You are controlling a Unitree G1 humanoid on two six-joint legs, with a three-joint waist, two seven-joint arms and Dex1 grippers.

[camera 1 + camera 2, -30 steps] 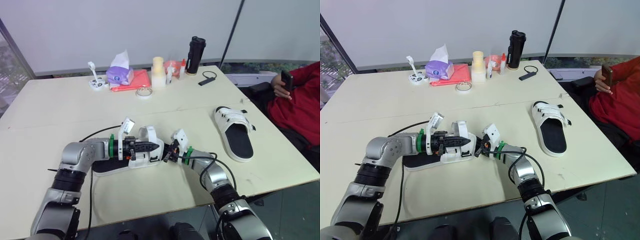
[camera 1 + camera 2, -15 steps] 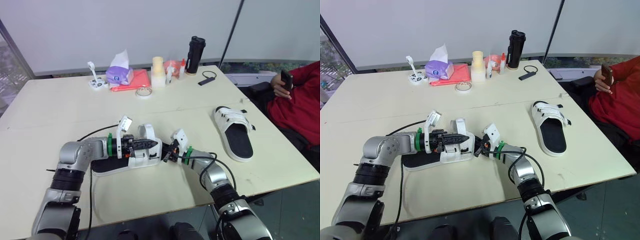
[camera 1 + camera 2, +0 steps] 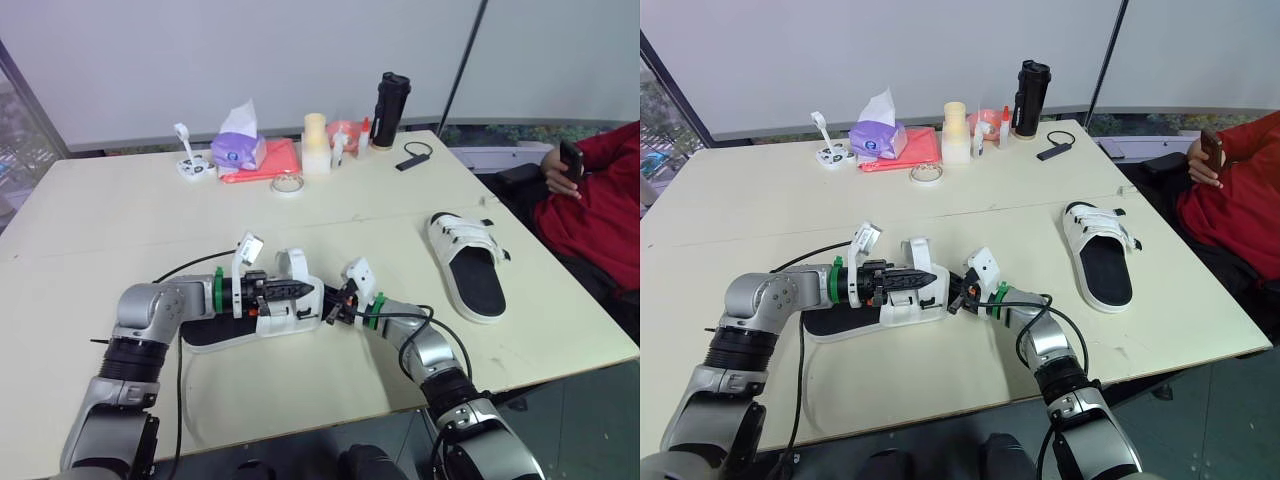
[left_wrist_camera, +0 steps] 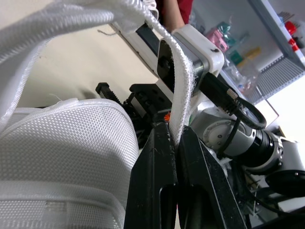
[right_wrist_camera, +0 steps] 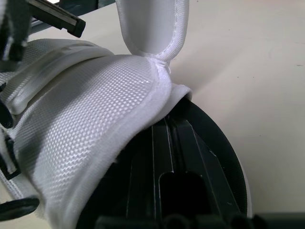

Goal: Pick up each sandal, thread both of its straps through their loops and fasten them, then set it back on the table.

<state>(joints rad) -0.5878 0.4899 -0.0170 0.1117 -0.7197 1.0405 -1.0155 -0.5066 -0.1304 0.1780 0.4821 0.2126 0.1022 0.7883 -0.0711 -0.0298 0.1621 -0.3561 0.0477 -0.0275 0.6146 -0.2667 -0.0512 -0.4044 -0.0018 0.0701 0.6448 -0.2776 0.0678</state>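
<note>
On near table (image 3: 330,220), left pincer (image 3: 303,290) clamped on sandal (image 3: 283,318) strap (image 4: 183,95); right pincer (image 3: 336,306) state unclear. Best: pull strap taut, feed squarely through loop.

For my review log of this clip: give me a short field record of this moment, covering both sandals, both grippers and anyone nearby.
sandal in work: white sandal, on the table between the grippers
left gripper: shut on the sandal's loose strap
right gripper: against that sandal's right end
second sandal: flat on the table to the robot's right, untouched
person: seated at the table's right edge, holding a phone
far side: tissue pack, black bottle
</note>
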